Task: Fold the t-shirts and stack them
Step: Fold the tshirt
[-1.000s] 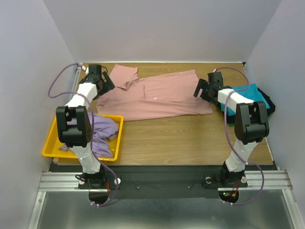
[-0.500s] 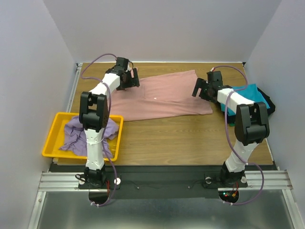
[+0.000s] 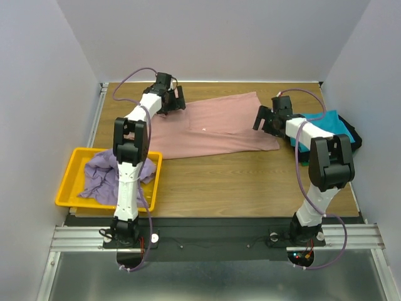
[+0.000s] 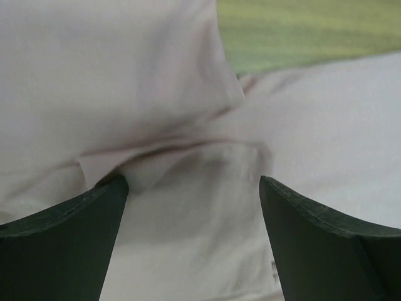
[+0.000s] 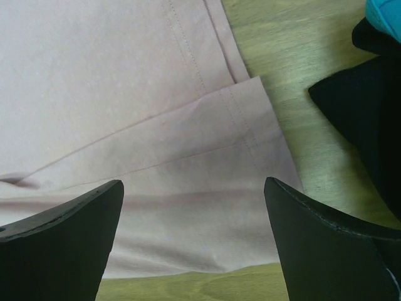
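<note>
Cannot read the chest print (image 3: 205, 130) on the pink t-shirt (image 3: 219, 125): too small. Lose that shirt's upper left corner under the left claw (image 3: 175, 103). See only blurred pink folds in the left wrist view. Catch just a corner of the teal t-shirt (image 5: 385, 12) at upper right of the right wrist view, and the black t-shirt (image 5: 369, 119) cut by the right edge. Find the lavender t-shirt (image 3: 94, 175) partly behind the left arm (image 3: 128, 150).

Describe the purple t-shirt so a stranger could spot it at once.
Start at the wooden table, near-left corner, where a yellow bin sits. The purple t-shirt lies crumpled inside it. It alone sits in a container; the pink tee lies spread on the wood.
</note>
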